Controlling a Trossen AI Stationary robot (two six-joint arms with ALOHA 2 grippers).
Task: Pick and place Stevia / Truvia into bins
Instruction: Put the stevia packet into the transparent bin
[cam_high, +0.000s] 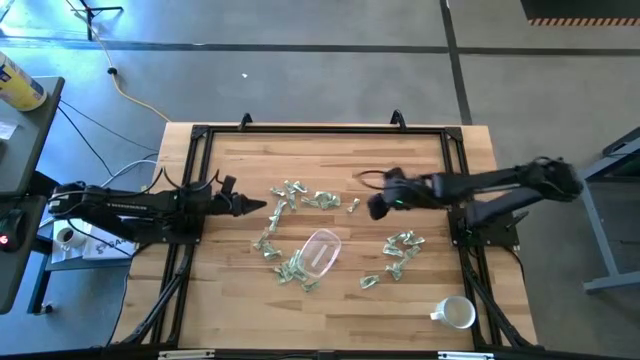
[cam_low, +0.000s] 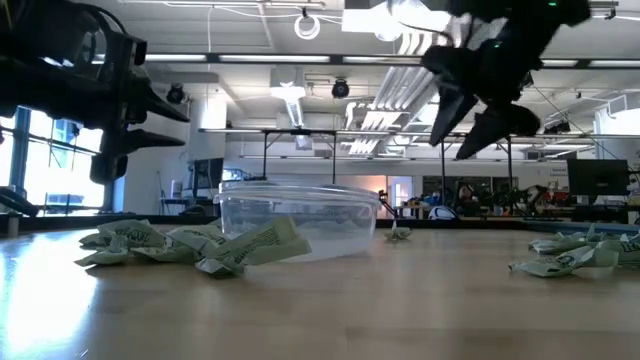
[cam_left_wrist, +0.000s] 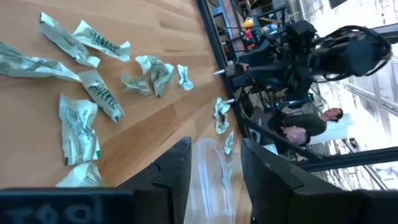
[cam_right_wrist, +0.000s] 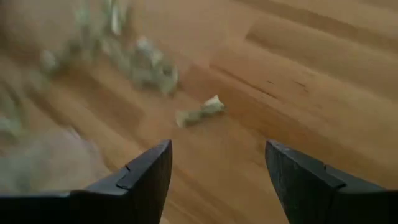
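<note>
Pale green and white Stevia packets (cam_high: 300, 196) lie flat and crumpled on the wooden table around a clear plastic bin (cam_high: 320, 252), which stands on its base. More packets (cam_high: 403, 250) lie to the bin's right. My left gripper (cam_high: 258, 207) hovers open at the table's left side, pointing toward the packets; its wrist view shows the bin (cam_left_wrist: 208, 174) beyond its fingers. My right gripper (cam_high: 378, 207) hangs open above the table, right of centre, tilted down over a single packet (cam_right_wrist: 200, 111). Nothing is between either pair of fingers.
A white handled mug (cam_high: 455, 313) stands near the table's front right corner. A black frame (cam_high: 320, 128) runs around the tabletop. Bare wood lies along the far edge and the near left. A person (cam_left_wrist: 305, 127) sits beyond the table in the left wrist view.
</note>
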